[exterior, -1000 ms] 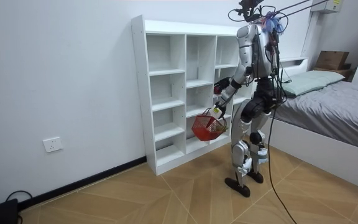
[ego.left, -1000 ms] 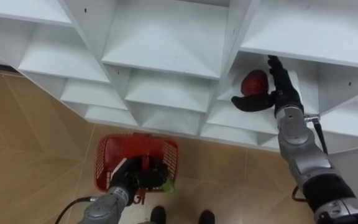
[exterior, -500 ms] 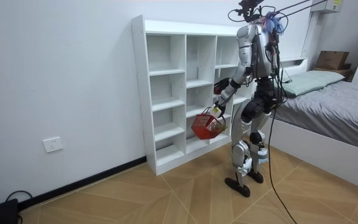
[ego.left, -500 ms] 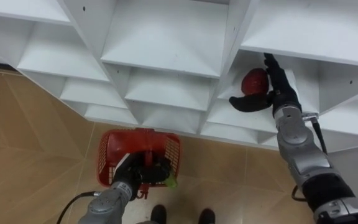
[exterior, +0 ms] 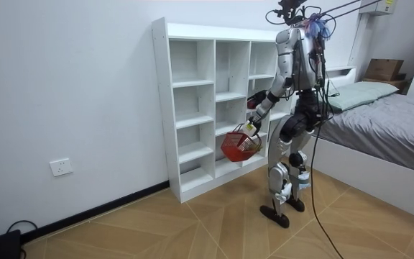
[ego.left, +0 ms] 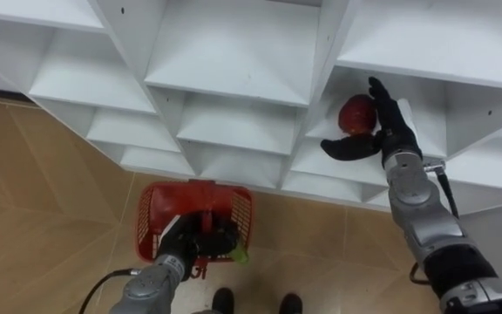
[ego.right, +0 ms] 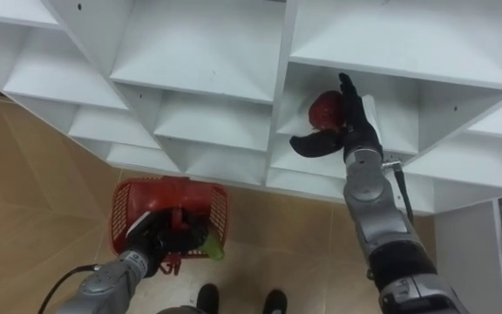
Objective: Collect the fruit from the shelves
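A red apple [ego.left: 356,114] [ego.right: 325,109] lies on a shelf in the right column of the white closet [ego.left: 234,70]. My right hand [ego.left: 382,131] [ego.right: 349,129] is reached into that compartment, its straight fingers to the right of the apple and its thumb stretched out under it; the hand is open. My left hand [ego.left: 190,247] [ego.right: 157,236] is shut on the handle of a red basket [ego.left: 159,214] [ego.right: 129,205], which hangs low over the floor before the closet. Something green [ego.left: 238,256] shows at the basket's rim. In the room view I stand facing the closet [exterior: 192,108], the basket [exterior: 239,144] by my knee.
The closet has many white open compartments in several rows. Wooden floor [ego.left: 24,192] lies to the left and below. In the room view a bed [exterior: 379,122] stands at the right, a wall socket [exterior: 61,167] at the left.
My right hand has crept slightly further in around the apple. The basket has swung slightly, otherwise little has moved.
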